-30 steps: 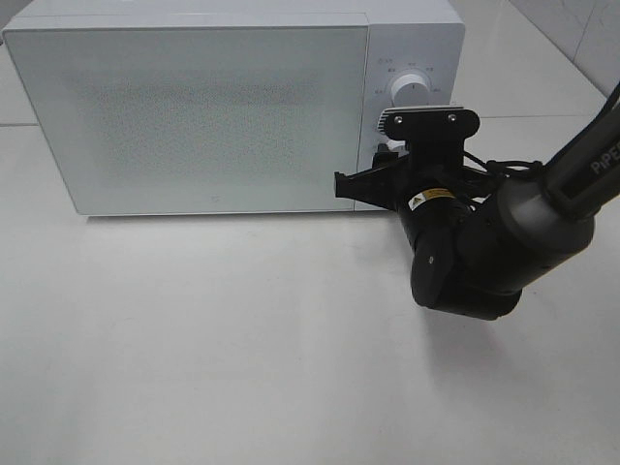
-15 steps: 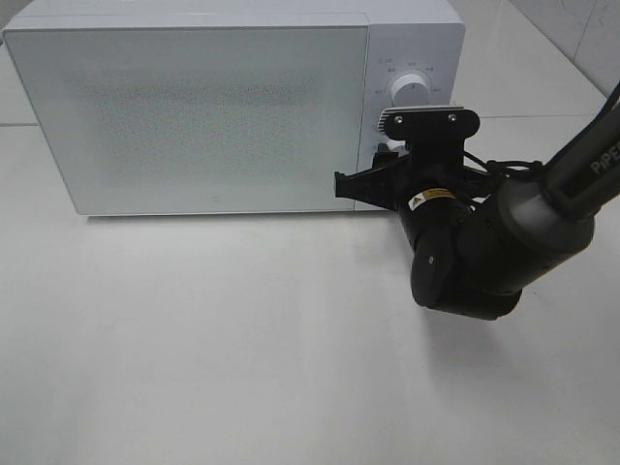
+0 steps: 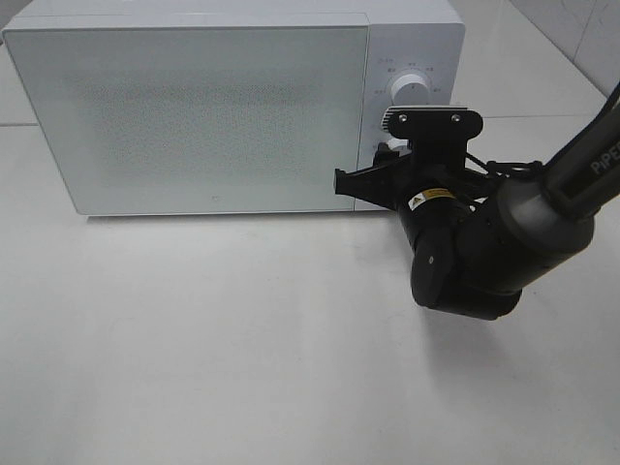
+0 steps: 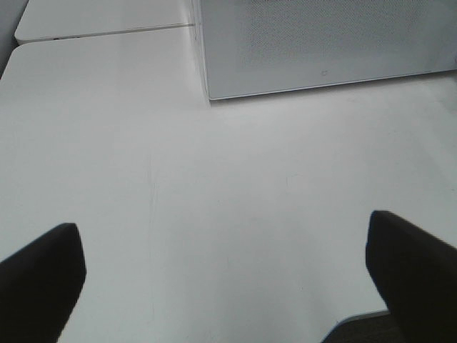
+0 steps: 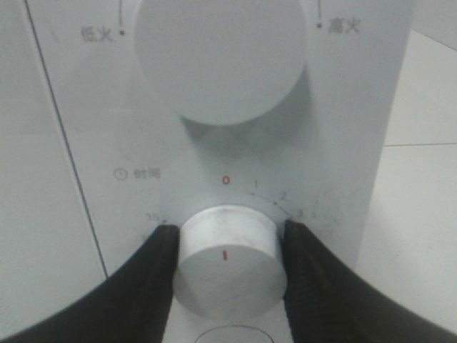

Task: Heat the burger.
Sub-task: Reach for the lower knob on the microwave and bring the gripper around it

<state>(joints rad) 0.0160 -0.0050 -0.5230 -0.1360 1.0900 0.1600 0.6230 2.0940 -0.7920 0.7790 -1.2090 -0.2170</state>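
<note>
The right fingers (image 5: pixel 143 286) pinch the microwave's (image 3: pixel 194 116) smooth, probably stiff timer knob (image 5: pixel 227 261) by its sides; left fingers (image 4: pixel 39 279) gape empty; burger unseen.

You are not seeing the burger in any view, so its look, pose and place cannot be told. The white box-shaped microwave oven (image 3: pixel 232 107) is sitting toward twelve o'clock in the high view, and its speckled opaque door (image 3: pixel 145 126) is standing shut.
</note>
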